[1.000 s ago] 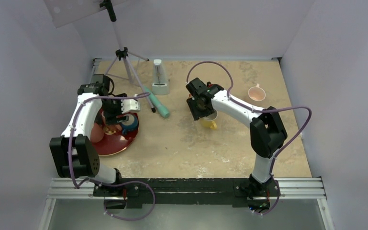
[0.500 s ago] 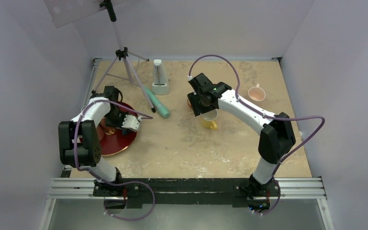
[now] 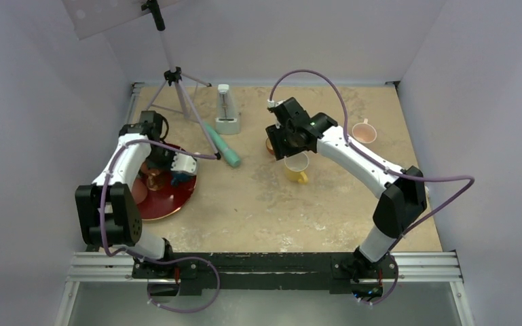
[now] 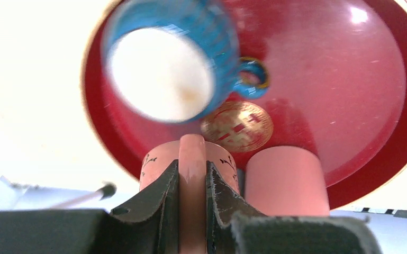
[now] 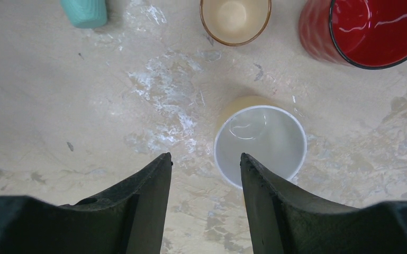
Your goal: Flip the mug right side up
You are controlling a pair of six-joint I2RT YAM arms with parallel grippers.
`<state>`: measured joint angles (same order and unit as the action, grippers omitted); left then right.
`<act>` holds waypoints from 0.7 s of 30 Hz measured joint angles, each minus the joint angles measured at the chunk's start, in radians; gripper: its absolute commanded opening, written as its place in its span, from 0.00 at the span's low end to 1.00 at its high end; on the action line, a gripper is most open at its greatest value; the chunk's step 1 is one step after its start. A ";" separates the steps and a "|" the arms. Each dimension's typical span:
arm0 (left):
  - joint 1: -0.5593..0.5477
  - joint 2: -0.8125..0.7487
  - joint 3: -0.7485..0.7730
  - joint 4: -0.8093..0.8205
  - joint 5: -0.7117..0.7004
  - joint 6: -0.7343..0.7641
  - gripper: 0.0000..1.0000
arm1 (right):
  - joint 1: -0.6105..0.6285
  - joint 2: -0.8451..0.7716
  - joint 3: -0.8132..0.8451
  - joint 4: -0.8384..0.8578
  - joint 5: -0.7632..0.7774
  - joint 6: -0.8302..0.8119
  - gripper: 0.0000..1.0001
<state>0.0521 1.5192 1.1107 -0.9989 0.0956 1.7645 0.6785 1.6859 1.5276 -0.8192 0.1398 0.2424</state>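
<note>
Right gripper: drawn back off the yellow mug, fingers apart. The mug stands mouth-up on the table, empty. Left gripper: swung back over the plate, clamped on a pink handle. Advice: lift the right gripper straight up, clear of the rim. Amber cup, red bowl: empty. The plate holds a blue mug and a coin.

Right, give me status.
Right tool open above yellow mug. Mug upright, mouth up. Left tool shut on pink mug by handle, over red plate. Blue cup close ahead.
</note>
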 measured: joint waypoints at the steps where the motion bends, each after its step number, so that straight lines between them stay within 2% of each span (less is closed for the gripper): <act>1: 0.000 -0.007 0.034 -0.016 0.011 -0.021 0.00 | 0.000 -0.008 0.005 -0.002 -0.003 -0.001 0.54; 7: 0.020 -0.014 0.326 -0.119 0.144 -0.271 0.00 | 0.000 -0.072 0.030 0.037 -0.067 -0.005 0.55; 12: 0.054 -0.019 0.530 -0.161 0.398 -0.622 0.00 | 0.001 -0.160 -0.005 0.229 -0.234 0.019 0.69; 13: 0.056 -0.025 0.535 -0.153 0.456 -0.706 0.00 | 0.001 -0.187 -0.034 0.303 -0.277 0.035 0.71; 14: 0.056 -0.030 0.533 -0.143 0.502 -0.789 0.00 | 0.001 -0.215 -0.067 0.378 -0.322 0.060 0.77; 16: 0.056 -0.047 0.503 -0.092 0.618 -1.009 0.00 | 0.002 -0.256 -0.131 0.534 -0.403 0.116 0.80; 21: 0.050 -0.110 0.354 0.159 0.828 -1.526 0.00 | 0.003 -0.229 -0.194 0.849 -0.579 0.238 0.84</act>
<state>0.1017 1.4090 1.4647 -0.8398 0.9237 0.2386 0.6819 1.4567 1.3338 0.0299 -0.4397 0.4808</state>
